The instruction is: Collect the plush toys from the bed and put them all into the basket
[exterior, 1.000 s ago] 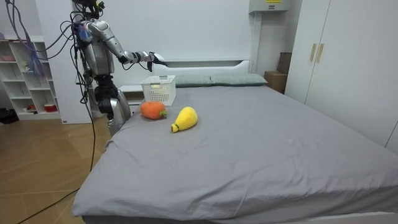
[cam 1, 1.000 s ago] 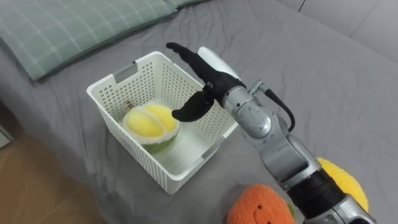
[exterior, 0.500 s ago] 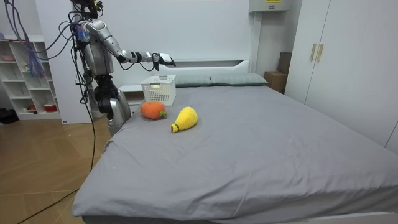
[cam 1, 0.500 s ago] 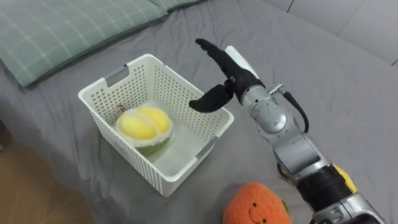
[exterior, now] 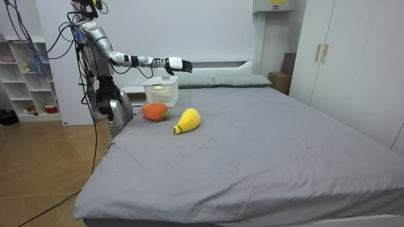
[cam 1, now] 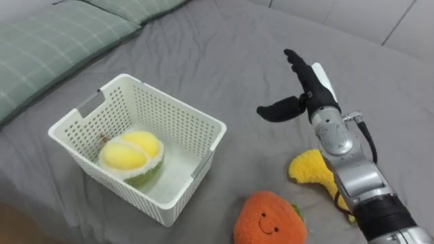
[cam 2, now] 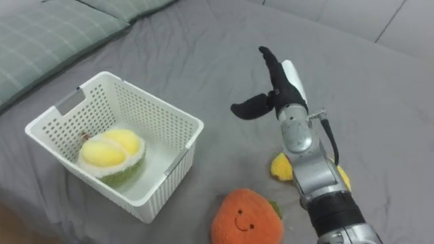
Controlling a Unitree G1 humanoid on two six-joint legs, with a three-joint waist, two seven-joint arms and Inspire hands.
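A white lattice basket (cam 1: 163, 122) (cam 2: 178, 136) (exterior: 160, 91) sits on the grey bed (cam 1: 224, 61) and holds a yellow and green plush fruit (cam 1: 130, 156) (cam 2: 110, 154). An orange plush toy with a smiling face (cam 1: 268, 218) (cam 2: 244, 219) (exterior: 154, 111) lies in front of the basket. A yellow plush toy (cam 1: 313, 171) (cam 2: 281, 167) (exterior: 187, 120) lies to its right, partly hidden by my right forearm. My right hand (cam 1: 306, 93) (cam 2: 277, 87) (exterior: 176, 64) is open and empty, stretched out above the bed to the right of the basket.
Green checked pillows (cam 1: 61, 41) (cam 2: 47, 34) lie at the head of the bed, left of the basket. I stand at the bed's corner beside white shelves (exterior: 28, 75). White wardrobes (exterior: 353, 57) line the room view's right. Bare bed stretches beyond my hand.
My right hand has swung from over the basket to the right, out over the bed and the yellow toy. The eye view has shifted with it.
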